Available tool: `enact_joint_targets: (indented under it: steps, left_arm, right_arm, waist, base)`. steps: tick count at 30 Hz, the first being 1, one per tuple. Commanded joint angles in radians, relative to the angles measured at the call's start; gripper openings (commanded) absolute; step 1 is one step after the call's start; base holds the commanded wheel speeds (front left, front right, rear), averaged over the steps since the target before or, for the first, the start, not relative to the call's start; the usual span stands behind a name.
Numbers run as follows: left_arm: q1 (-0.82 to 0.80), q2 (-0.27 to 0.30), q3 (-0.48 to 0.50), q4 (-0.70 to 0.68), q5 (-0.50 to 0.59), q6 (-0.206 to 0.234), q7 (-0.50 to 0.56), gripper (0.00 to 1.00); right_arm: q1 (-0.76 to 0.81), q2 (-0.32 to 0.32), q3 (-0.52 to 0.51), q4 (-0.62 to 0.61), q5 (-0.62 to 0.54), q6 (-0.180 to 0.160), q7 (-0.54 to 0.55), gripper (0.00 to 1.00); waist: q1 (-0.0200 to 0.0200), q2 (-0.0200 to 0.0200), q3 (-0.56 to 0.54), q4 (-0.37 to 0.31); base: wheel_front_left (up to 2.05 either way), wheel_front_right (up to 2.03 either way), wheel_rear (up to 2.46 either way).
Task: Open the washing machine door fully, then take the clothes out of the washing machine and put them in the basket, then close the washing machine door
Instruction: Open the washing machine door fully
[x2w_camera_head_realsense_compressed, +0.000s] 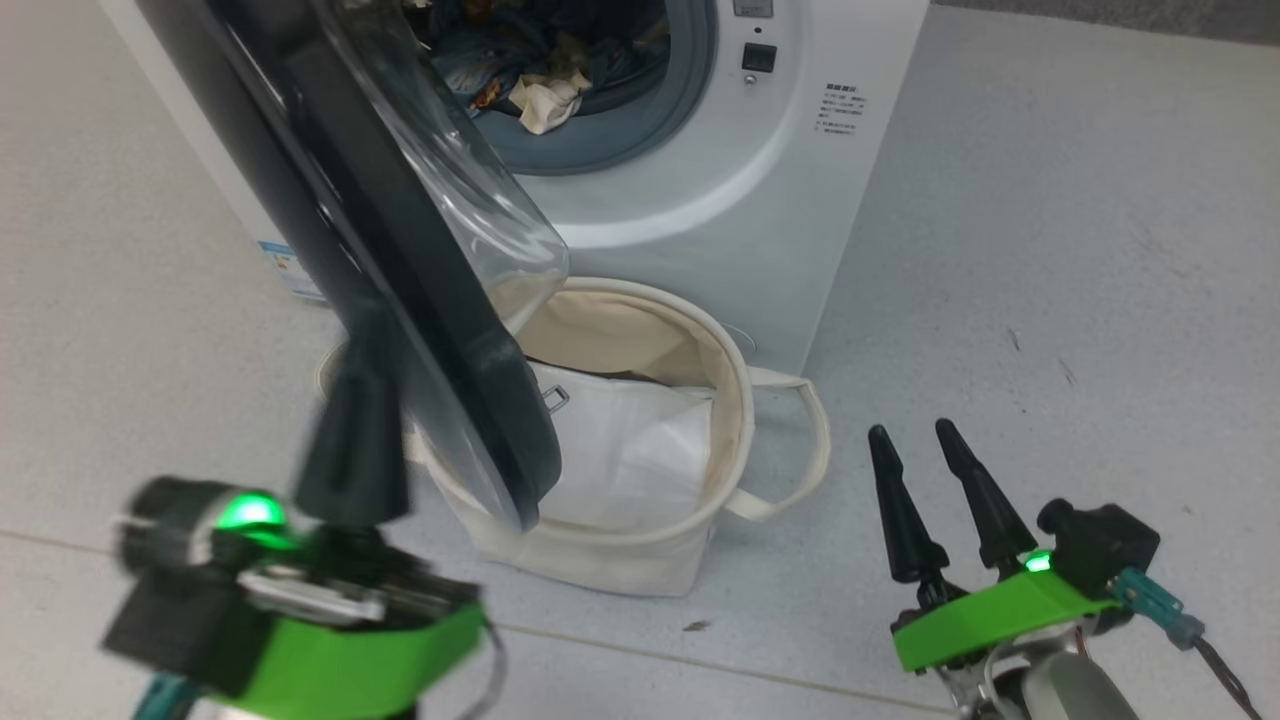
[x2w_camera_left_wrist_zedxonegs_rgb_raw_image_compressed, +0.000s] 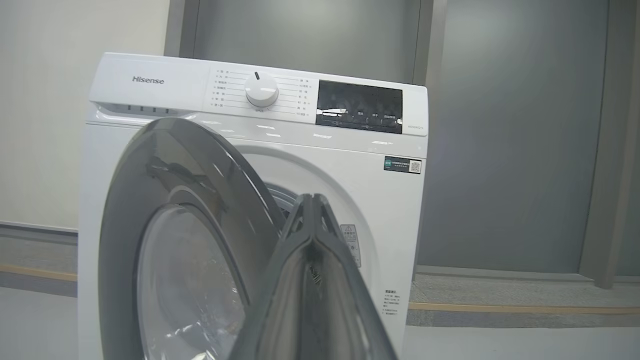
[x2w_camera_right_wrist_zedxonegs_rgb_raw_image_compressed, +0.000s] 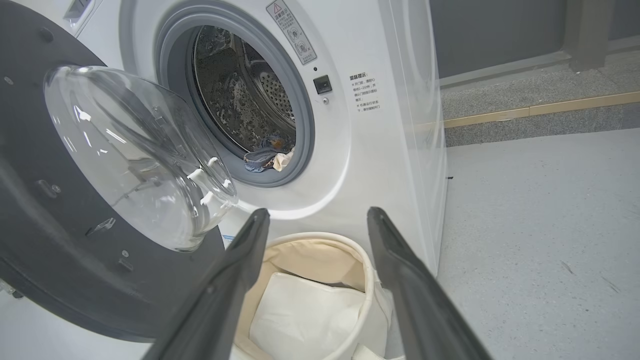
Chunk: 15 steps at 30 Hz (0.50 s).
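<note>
The washing machine door is standing partly open, overhanging the basket, which is sitting on the floor just before the washing machine. The clothes are lying inside the drum. The left gripper, fingers pressed together, is hovering at the door's outer rim; the blur is leaving contact unclear. The right gripper is hanging spread, right of the basket.

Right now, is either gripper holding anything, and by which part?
Nothing is held. The left gripper is shut on nothing, close beside the washing machine door; the right gripper is open and empty.
</note>
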<state>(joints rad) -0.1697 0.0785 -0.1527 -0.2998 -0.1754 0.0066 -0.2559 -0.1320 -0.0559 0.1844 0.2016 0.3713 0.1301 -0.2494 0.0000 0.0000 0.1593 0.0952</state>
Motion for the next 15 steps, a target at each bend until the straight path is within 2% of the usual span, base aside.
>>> enact_joint_targets:
  steps: [1,4,7,15]
  left_arm:
    - [-0.034,-0.006,-0.006,-0.046,-0.023,-0.014,0.027,0.00]
    - [-0.046,-0.017,-0.089,-0.051,-0.091,-0.035,0.086,0.00]
    - [-0.064,-0.021,-0.159,-0.028,-0.088,-0.037,0.126,0.00]
    - [-0.103,-0.026,-0.241,0.120,-0.064,0.025,0.134,0.00]
  right_arm:
    - [-0.043,0.006,0.027,-0.032,0.009,0.001,-0.012,1.00]
    - [-0.053,0.006,0.030,-0.037,0.015,0.001,-0.012,1.00]
    - [-0.061,0.006,0.034,-0.039,0.017,0.001,-0.012,1.00]
    - [-0.076,0.006,0.038,-0.040,0.023,0.001,-0.012,1.00]
  waist:
    - [0.0000,0.0000,0.007,-0.005]
    - [0.0000,0.0000,0.021,-0.014]
    - [0.0000,0.0000,0.032,-0.024]
    - [0.0000,0.0000,0.052,-0.041]
  base:
    - [0.00,0.00,0.00]
    - [0.00,0.00,0.00]
    - [0.00,0.00,0.00]
    - [0.00,0.00,0.00]
